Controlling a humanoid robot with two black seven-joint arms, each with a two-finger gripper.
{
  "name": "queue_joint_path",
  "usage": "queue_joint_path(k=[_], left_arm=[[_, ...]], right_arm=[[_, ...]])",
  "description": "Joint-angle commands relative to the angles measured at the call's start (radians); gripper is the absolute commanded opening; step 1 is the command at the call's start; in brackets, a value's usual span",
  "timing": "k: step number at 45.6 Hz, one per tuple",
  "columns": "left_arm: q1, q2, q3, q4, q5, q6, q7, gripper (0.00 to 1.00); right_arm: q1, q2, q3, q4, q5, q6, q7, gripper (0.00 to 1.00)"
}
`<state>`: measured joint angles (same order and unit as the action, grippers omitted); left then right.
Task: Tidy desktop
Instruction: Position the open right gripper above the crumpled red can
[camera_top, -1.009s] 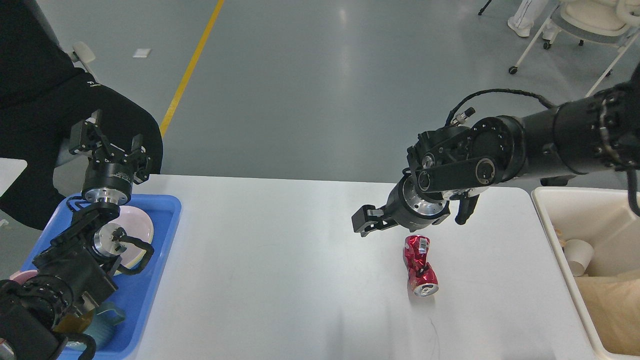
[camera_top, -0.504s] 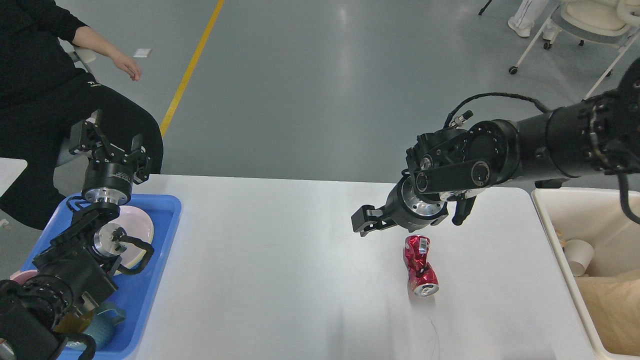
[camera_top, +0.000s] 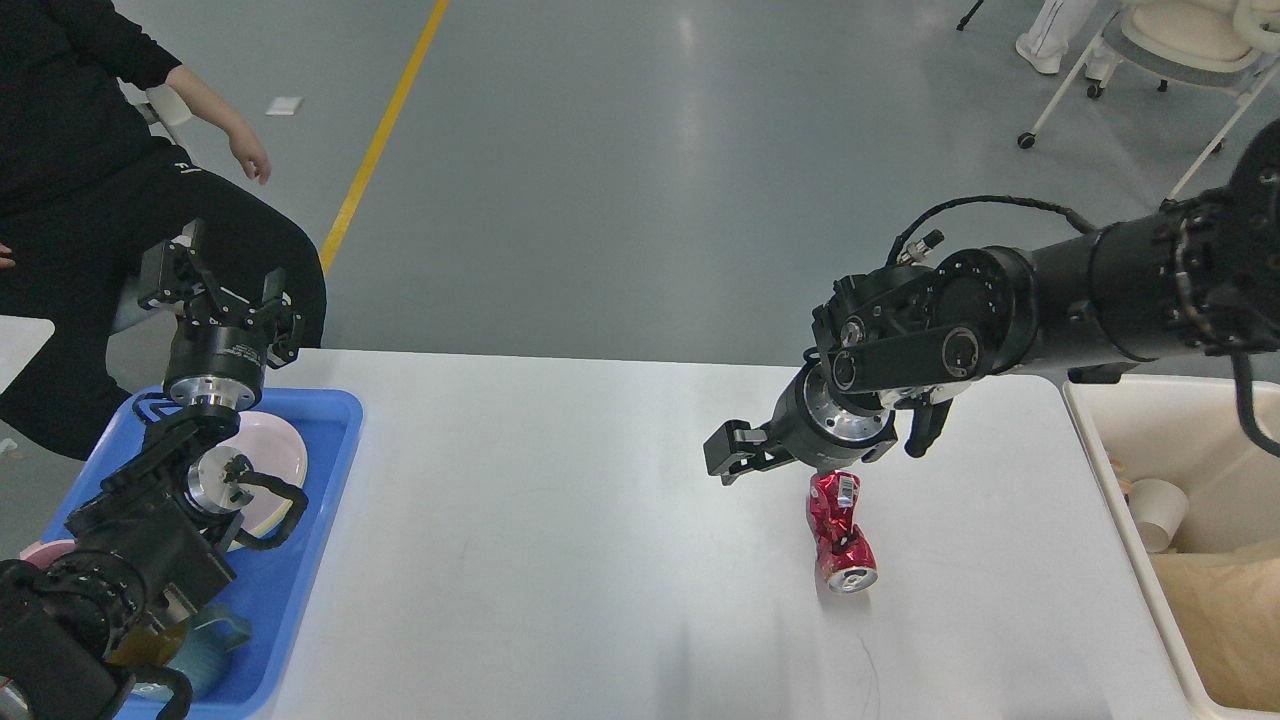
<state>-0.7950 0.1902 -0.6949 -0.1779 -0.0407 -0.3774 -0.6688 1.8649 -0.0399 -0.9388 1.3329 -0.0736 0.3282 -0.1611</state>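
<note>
Grey shop floor with a yellow line behind, and up front the white desktop fills most of the head view. Crushed red can lies on it right of centre. Right gripper hangs just above the can's far end, can't tell its jaw gap. Left gripper points level toward the back over the blue tray, fingers spread, holding nothing. Cream bin sits at the right edge.

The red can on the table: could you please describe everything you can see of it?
The red can is a shiny metal drink can, crushed in at the waist. It lies on its side on the white desktop, silver top end facing the camera, a white label patch at the far end. The right gripper hovers just beyond it, apparently not touching.
</note>
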Motion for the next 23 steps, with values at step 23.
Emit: queue_joint_path(k=[23], left_arm=[[0.0,0.0,0.0,0.0,-0.001,0.0,0.0,0.96]], right_arm=[[-0.004,0.0,0.0,0.0,0.0,0.002,0.0,1.0]])
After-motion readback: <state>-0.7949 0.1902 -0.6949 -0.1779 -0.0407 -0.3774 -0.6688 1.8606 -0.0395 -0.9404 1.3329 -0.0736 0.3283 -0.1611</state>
